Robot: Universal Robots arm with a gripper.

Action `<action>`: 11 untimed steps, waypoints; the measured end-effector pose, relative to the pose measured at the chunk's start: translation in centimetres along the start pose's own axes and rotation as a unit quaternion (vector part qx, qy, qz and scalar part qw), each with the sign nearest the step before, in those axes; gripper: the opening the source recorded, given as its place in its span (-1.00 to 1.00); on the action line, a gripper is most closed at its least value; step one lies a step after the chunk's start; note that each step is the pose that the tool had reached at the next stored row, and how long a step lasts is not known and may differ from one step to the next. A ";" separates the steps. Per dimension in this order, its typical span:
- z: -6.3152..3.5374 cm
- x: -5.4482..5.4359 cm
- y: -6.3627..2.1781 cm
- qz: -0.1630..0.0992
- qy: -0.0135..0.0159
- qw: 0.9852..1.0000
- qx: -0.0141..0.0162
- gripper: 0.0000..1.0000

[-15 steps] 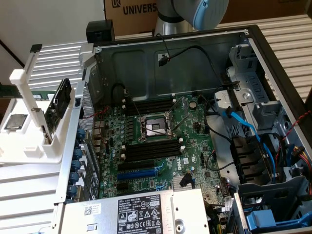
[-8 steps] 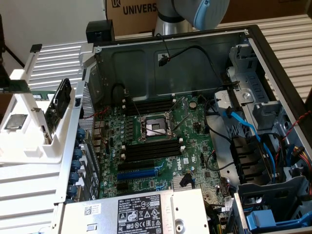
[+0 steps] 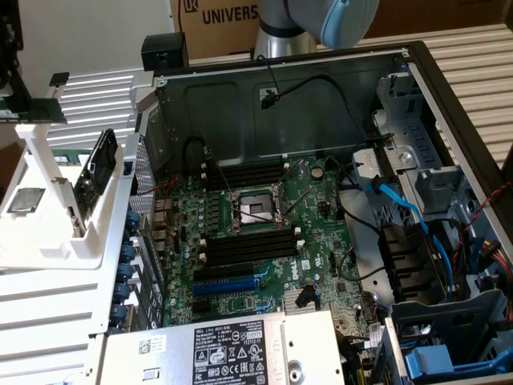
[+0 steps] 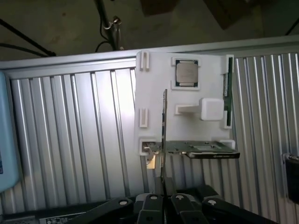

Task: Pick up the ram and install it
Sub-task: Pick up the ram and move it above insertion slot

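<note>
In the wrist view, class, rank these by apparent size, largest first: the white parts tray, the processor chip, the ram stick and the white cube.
1. White parts tray, clearly the largest.
2. Ram, long but seen edge-on as a thin strip.
3. Processor chip and white cube look nearly alike; I won't rank them.

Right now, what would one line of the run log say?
gripper: facing white holder | ram: in gripper, grasped | motherboard slots: empty

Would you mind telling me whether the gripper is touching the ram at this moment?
Touching. The wrist view shows the ram edge-on above the white holder, held between the gripper fingers.
</note>
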State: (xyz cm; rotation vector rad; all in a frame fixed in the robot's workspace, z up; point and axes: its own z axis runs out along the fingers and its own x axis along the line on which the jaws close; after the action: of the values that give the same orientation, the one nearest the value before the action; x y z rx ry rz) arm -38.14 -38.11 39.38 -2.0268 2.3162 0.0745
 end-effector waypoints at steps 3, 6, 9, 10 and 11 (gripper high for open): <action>-0.63 -0.2 -1.30 0.000 0.000 1.000 0.000 -0.74; -1.05 -0.4 -2.66 0.000 0.000 1.000 0.000 -0.74; -1.32 -0.6 -4.01 0.000 0.000 1.000 0.000 -0.74; -1.40 -0.7 -4.46 0.000 0.000 1.000 0.000 -0.74; -1.47 -0.7 -4.93 0.000 0.000 1.000 0.000 -0.74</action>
State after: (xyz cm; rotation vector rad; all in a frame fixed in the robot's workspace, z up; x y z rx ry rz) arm -33.18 -38.15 40.92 -2.0265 2.3163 0.0745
